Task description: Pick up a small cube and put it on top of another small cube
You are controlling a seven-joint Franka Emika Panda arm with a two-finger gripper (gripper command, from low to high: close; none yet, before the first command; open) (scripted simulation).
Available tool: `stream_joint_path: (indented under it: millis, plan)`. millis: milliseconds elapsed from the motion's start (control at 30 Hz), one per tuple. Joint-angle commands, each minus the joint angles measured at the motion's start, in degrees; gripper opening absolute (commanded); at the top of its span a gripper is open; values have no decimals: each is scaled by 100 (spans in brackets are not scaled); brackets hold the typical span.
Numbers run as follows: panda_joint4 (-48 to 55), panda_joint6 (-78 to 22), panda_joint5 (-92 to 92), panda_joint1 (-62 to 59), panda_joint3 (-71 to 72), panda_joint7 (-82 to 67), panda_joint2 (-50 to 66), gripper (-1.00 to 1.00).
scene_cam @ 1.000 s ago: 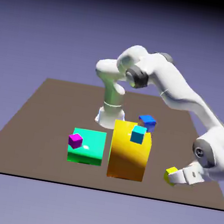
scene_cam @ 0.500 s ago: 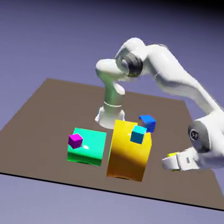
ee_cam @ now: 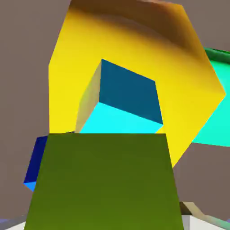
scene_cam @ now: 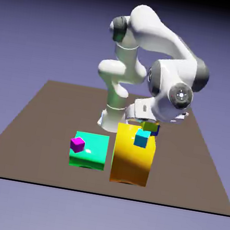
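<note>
Your gripper holds the small yellow cube between its fingers; in the hand view it fills the lower frame, shaded olive. Just beyond it sits the cyan cube on the big yellow block. Half a second ago the gripper hung low at the exterior view's right; it has since swung up over the block. The magenta cube on the green block is unmoved.

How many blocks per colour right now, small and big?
Yellow: 2, small yellow cube in the pincer, big yellow block
Cyan: 1, small cyan cube on the big yellow block
Blue: 1, small blue cube, mostly hidden
Magenta: 1, small magenta cube
Green: 1, flat green block
Total: 6
</note>
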Motion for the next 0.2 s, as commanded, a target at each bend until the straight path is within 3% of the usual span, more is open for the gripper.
stream_joint_path:
  millis: [0, 67, 100, 167]
  plan:
    - [-208, 141, -2, -13, 0, -14, -67, -100]
    - [-525, 357, 9, -33, -1, -31, -170, -100]
    - [-525, 357, 9, -33, -1, -31, -170, 100]
    - [-318, 216, 2, -20, -1, -20, -103, 100]
